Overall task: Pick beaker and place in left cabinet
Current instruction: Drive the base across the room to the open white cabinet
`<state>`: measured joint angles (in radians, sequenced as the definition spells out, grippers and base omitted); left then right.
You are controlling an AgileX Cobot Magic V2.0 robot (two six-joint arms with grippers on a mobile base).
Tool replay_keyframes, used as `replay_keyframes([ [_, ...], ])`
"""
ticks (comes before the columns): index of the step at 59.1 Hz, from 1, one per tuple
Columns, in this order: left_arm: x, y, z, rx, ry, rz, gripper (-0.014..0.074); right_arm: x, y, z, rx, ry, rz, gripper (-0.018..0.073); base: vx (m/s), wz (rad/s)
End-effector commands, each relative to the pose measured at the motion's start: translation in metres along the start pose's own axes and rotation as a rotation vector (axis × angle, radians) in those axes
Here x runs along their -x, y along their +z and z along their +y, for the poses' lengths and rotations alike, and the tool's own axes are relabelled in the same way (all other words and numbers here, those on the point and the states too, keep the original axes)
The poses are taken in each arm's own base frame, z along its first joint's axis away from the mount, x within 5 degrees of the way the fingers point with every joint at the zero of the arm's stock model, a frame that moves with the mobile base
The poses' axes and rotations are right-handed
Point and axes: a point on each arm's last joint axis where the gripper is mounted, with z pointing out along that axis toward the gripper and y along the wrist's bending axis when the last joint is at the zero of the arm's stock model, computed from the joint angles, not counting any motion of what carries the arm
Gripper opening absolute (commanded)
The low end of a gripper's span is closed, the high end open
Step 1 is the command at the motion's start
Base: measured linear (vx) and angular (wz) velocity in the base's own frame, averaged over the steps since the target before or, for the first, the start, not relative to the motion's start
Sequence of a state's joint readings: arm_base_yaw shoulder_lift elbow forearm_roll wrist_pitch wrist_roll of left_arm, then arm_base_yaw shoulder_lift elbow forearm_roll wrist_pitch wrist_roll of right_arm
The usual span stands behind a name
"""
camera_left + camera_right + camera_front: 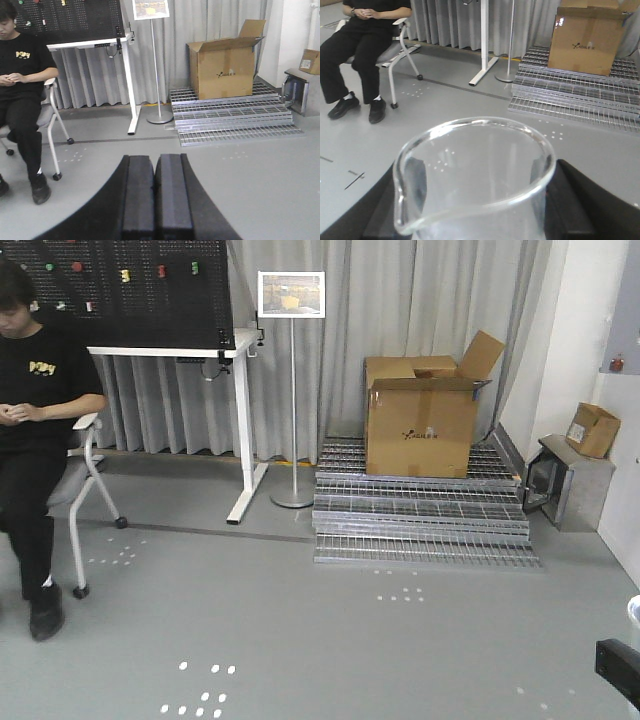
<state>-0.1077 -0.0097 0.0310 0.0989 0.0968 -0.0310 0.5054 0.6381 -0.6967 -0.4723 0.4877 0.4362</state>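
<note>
The beaker [475, 180] is a clear glass cylinder with a flared rim and pour spout. It fills the lower half of the right wrist view, held between the two black fingers of my right gripper [476, 210], which is shut on it above the grey floor. A sliver of its rim [634, 608] and the black gripper [618, 670] show at the right edge of the front view. My left gripper [155, 200] is shut and empty, its two black pads pressed together. The left cabinet is out of view.
A seated person in black [30, 430] is at the left on a wheeled chair [85, 490]. A white-legged desk [240, 420], a sign stand [292, 390], stacked metal grates [420, 515] with a cardboard box [422, 415], and a small metal box [565, 485] stand ahead.
</note>
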Motion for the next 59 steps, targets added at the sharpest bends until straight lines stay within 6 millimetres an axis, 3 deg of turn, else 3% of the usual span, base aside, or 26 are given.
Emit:
replay_keyframes([
  [1,0.0041,-0.0010,-0.0009,-0.009,-0.006,-0.093,-0.0008,0.0157,-0.0042,0.0010,0.019,-0.020,-0.102,-0.0003,0.69,-0.06],
  [59,0.0041,-0.0010,-0.0009,-0.009,-0.006,-0.093,-0.0008,0.0157,-0.0042,0.0010,0.019,-0.020,-0.102,-0.0003,0.65,-0.09],
])
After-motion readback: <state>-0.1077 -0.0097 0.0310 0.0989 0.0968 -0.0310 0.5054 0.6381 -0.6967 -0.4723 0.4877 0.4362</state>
